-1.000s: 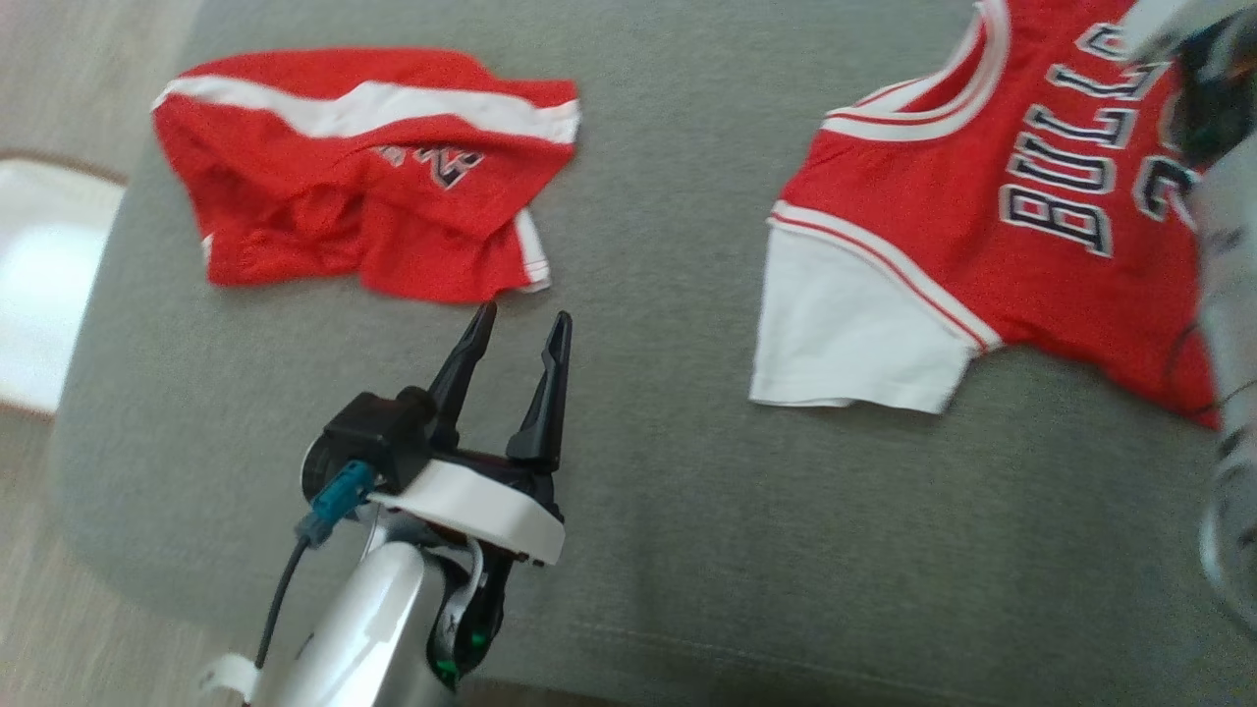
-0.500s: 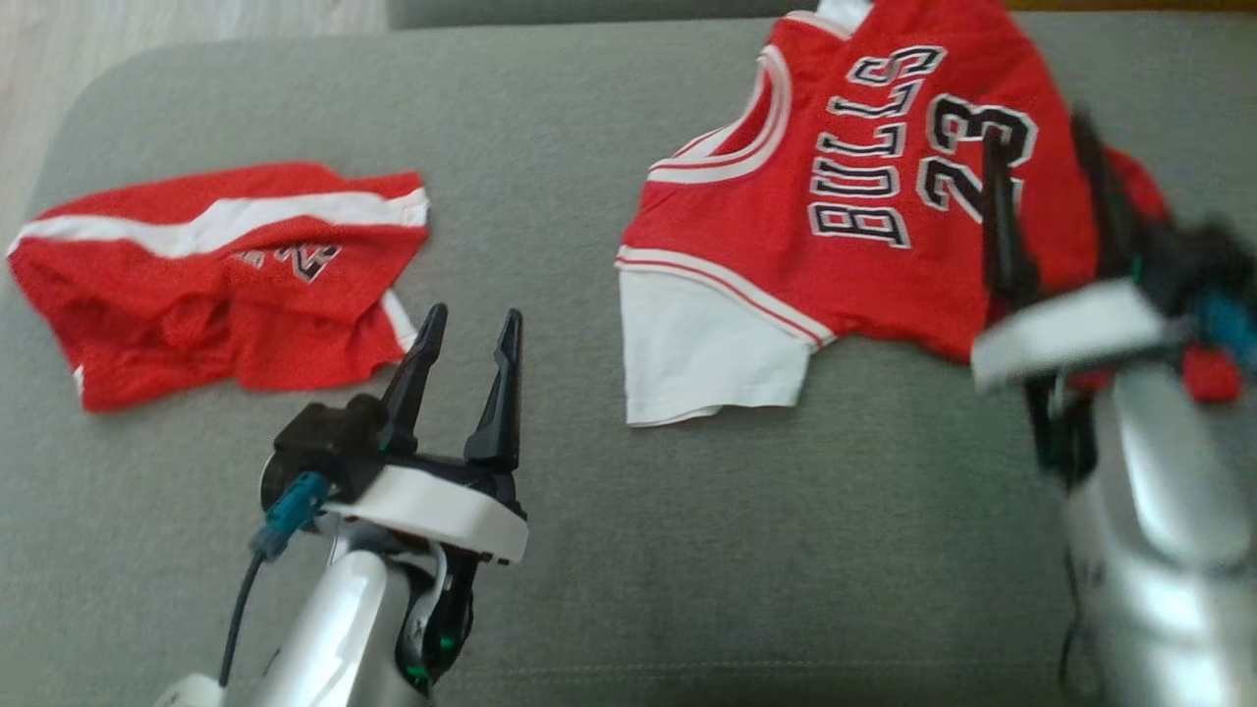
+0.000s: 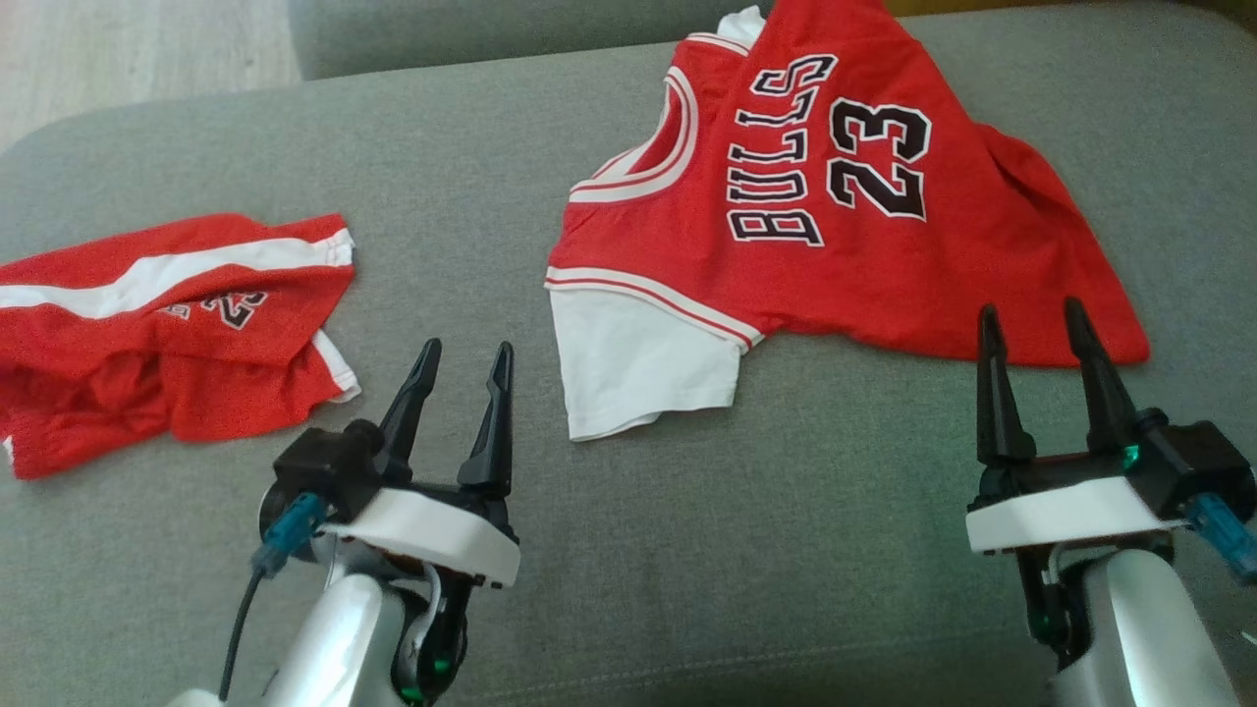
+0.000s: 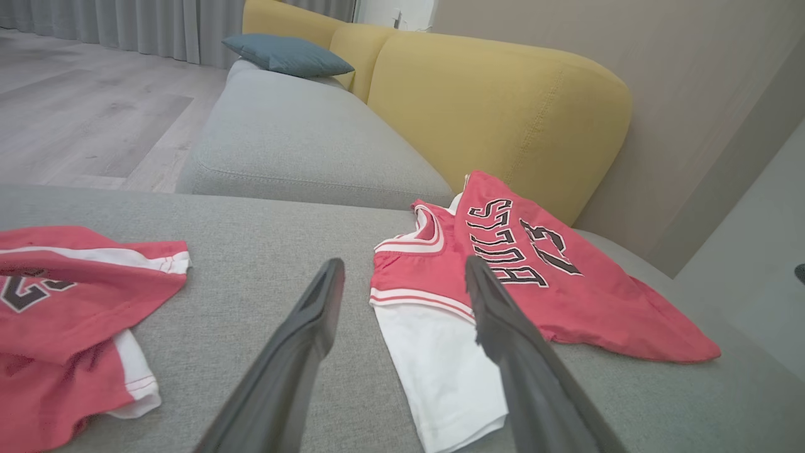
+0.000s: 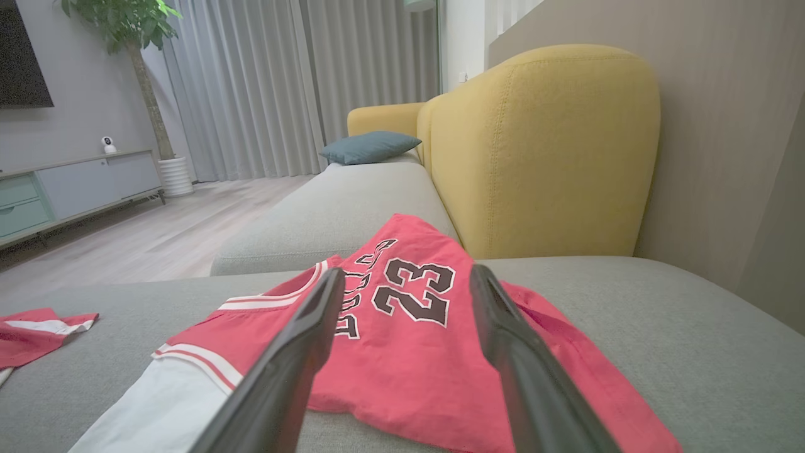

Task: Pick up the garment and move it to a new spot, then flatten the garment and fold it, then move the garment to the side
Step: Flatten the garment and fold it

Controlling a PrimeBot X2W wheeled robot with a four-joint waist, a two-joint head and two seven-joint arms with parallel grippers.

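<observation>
A red garment, a jersey (image 3: 845,255) with "BULLS 23" and a white sleeve, lies spread and slightly rumpled on the grey sofa seat (image 3: 786,550). Crumpled at the left is a second red garment, shorts (image 3: 167,334) with a white stripe. My left gripper (image 3: 468,346) is open above the seat between the shorts and the white sleeve, touching neither. My right gripper (image 3: 1029,306) is open with its fingertips over the jersey's near edge. In the left wrist view the left gripper (image 4: 403,263) points past the jersey (image 4: 566,296) and shorts (image 4: 63,302). The right gripper (image 5: 407,272) faces the jersey (image 5: 409,352).
A yellow backrest (image 4: 503,107) rises behind the jersey. A blue cushion (image 4: 286,55) lies on the adjoining grey seat section. Wooden floor (image 3: 147,49) shows beyond the sofa's left end. Bare grey fabric lies in front of the left gripper and to the right of the jersey.
The head camera has swung, shifting the whole picture. My right arm has come down from over the jersey to the lower right. Both grippers stay open.
</observation>
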